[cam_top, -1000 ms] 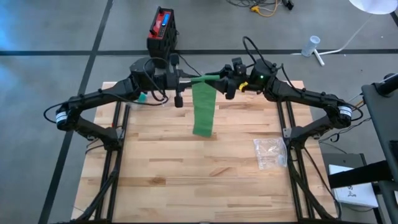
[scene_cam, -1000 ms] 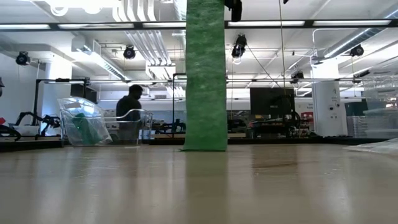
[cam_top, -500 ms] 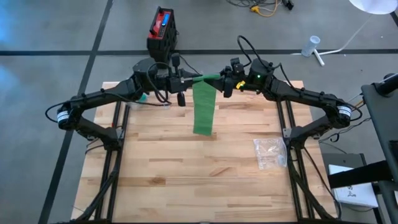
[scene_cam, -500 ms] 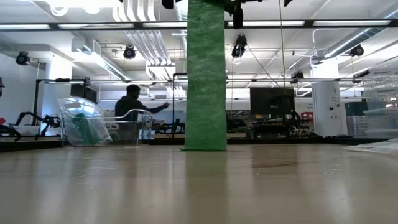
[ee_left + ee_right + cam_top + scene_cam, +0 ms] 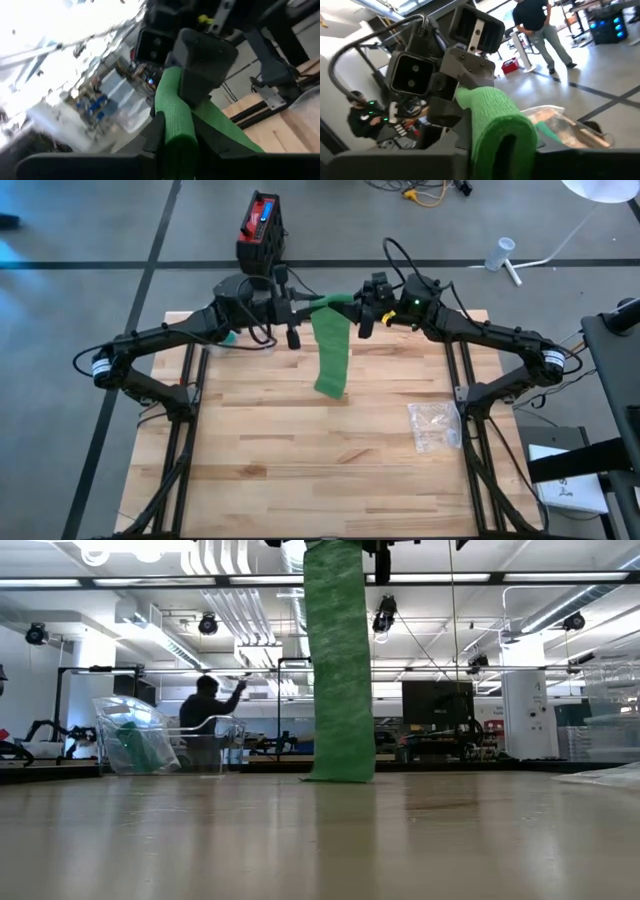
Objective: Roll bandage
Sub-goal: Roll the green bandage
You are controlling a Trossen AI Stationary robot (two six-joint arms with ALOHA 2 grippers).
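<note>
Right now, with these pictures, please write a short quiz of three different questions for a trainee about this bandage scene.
1. True or false: the green bandage hangs from between both arms, its lower end reaching the wooden table.
2. Which lies on the table near the right arm's base: A) scissors, B) a clear plastic bag, C) a cup?
3. Fill in: the left gripper has its jaws closed on the ____.

Key: 1 true; 2 B; 3 bandage.

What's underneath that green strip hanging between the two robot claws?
Under the green bandage is the bare wooden table; its lower end rests there. The left gripper and right gripper hold its top. The wood under that end is bare.
</note>
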